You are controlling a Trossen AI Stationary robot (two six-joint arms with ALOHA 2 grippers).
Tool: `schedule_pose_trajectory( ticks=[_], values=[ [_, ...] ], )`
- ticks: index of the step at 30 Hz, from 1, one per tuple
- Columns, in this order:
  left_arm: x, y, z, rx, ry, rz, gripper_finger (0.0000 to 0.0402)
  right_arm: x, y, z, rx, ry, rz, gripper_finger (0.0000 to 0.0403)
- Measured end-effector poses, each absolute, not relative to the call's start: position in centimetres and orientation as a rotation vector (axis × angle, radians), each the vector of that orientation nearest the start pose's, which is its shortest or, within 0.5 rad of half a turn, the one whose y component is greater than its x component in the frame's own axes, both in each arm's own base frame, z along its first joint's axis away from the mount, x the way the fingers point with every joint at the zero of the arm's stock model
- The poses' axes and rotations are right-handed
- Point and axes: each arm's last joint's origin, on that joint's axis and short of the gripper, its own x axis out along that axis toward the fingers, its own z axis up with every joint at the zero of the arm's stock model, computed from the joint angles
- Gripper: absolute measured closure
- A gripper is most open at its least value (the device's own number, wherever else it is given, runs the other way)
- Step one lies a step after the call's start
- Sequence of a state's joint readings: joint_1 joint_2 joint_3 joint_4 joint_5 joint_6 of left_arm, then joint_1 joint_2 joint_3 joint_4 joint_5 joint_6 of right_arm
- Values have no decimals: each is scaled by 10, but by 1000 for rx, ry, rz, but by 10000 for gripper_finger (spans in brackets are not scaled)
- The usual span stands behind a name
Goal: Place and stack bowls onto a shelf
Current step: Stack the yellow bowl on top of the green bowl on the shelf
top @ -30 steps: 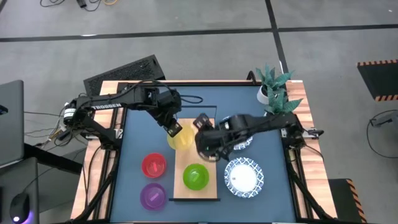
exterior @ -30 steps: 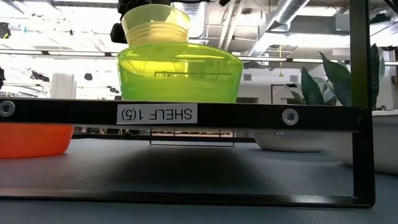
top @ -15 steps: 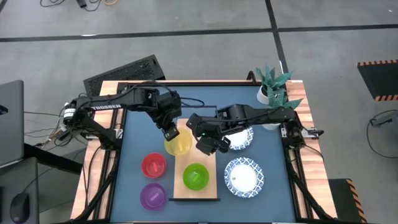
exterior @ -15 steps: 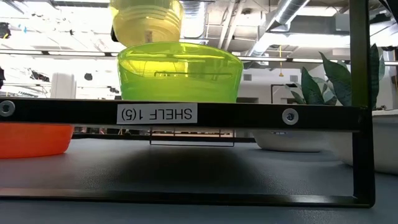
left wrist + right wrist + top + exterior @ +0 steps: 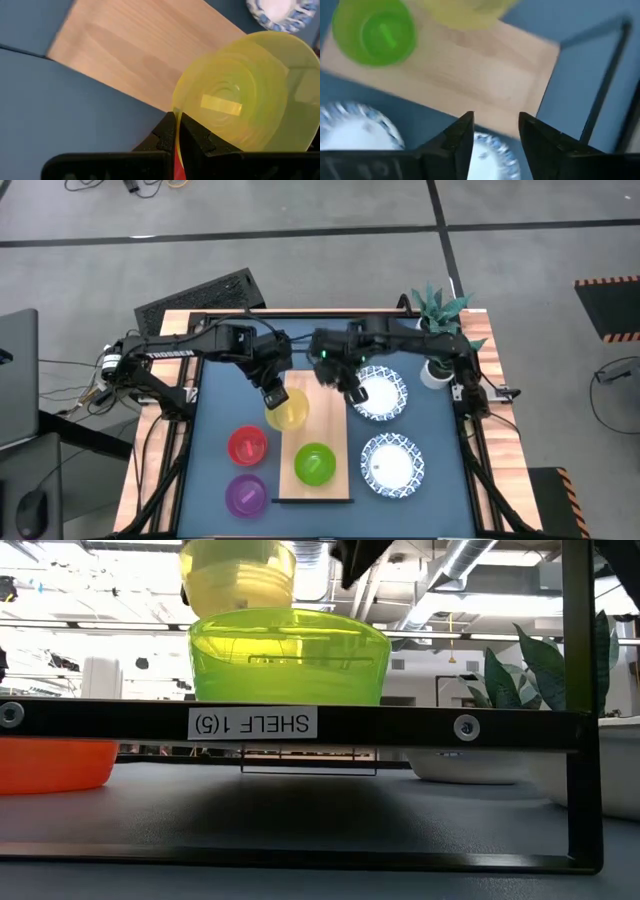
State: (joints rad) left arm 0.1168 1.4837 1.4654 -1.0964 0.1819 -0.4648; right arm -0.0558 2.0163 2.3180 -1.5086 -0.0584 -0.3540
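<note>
Since the earlier frame the right gripper [image 5: 352,387] has drawn back from the shelf [image 5: 335,435] toward the far dish [image 5: 382,393], fingers parted and empty. The left gripper [image 5: 273,394], clamped on the yellow bowl's [image 5: 288,411] rim, holds it above the shelf; the green bowl [image 5: 315,464] sits empty on the board.

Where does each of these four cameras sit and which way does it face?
High view: overhead, facing down; both arms, left gripper, right gripper.
Low view: tabletop height, facing across under the light-wood shelf; no gripper identifiable.
Left wrist view: own fingers pinching the translucent yellow plastic bowl.
Right wrist view: own open fingers above a white blue-rimmed dish.
All share the yellow bowl.
</note>
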Motion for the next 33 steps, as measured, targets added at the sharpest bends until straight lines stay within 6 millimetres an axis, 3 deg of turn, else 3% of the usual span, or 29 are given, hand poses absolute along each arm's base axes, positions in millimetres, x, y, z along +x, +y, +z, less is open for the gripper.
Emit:
schedule_pose_trajectory(
  ticks=[3,7,15,20,23,27,30,33],
  values=[
    [286,28,336,-588,1074,237,401,381,-31,381,-61,1215,108,239],
    [289,30,338,-594,1016,312,401,378,-31,381,87,1249,11,248],
    [290,34,340,-549,951,450,401,368,-44,389,165,1239,-110,251],
    [289,37,350,-523,837,522,401,337,-59,421,230,1134,-249,251],
    [287,38,358,-510,764,555,401,306,-59,439,244,1078,-333,251],
    [290,42,365,-490,638,657,401,270,-59,457,291,904,-627,251],
    [296,44,369,-481,552,684,401,271,-56,456,381,739,-702,251],
    [299,45,372,-465,496,711,401,286,-47,447,422,674,-659,251]
  ],
)
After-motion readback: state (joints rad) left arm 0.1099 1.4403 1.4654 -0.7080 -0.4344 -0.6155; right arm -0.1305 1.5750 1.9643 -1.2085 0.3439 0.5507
